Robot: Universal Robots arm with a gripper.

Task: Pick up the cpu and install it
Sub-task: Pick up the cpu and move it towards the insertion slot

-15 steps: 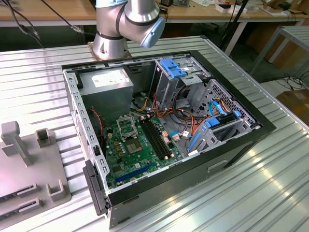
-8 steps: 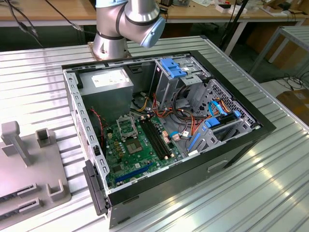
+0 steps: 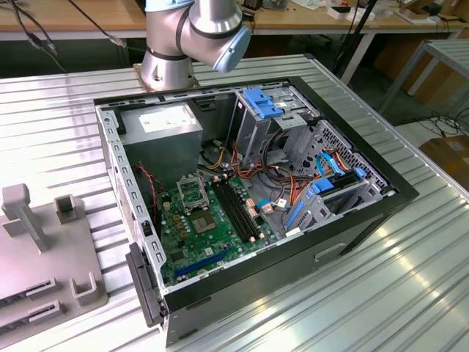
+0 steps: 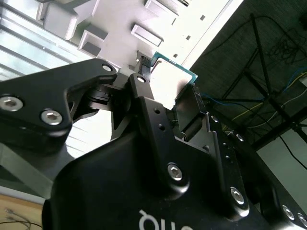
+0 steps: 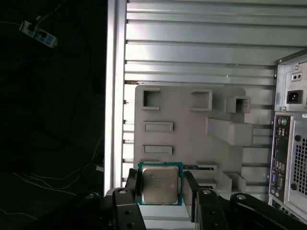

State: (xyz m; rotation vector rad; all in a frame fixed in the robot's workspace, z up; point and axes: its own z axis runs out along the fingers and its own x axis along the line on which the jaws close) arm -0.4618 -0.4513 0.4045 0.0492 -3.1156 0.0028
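The cpu (image 5: 160, 183), a small silvery square plate with a green rim, sits clamped between my two black fingers (image 5: 192, 189) in the first wrist view. My gripper (image 5: 162, 188) is shut on it, above the grey fixture plate (image 5: 192, 139). In the second wrist view the cpu (image 4: 172, 76) pokes out past the gripper (image 4: 165, 98), held by its edges. The exterior view has the open computer case (image 3: 366, 213) with the green board (image 3: 198, 227) and its metal-framed socket (image 3: 192, 192) with nothing over it.
A grey fixture plate (image 3: 37, 249) with raised blocks lies on the ribbed metal table at the exterior view's left. The arm's base (image 3: 172, 51) stands behind the case. Cables, memory slots (image 3: 238, 209) and a power-supply box (image 3: 165, 128) crowd the case. The case's rear panel (image 5: 292, 143) is beside the plate.
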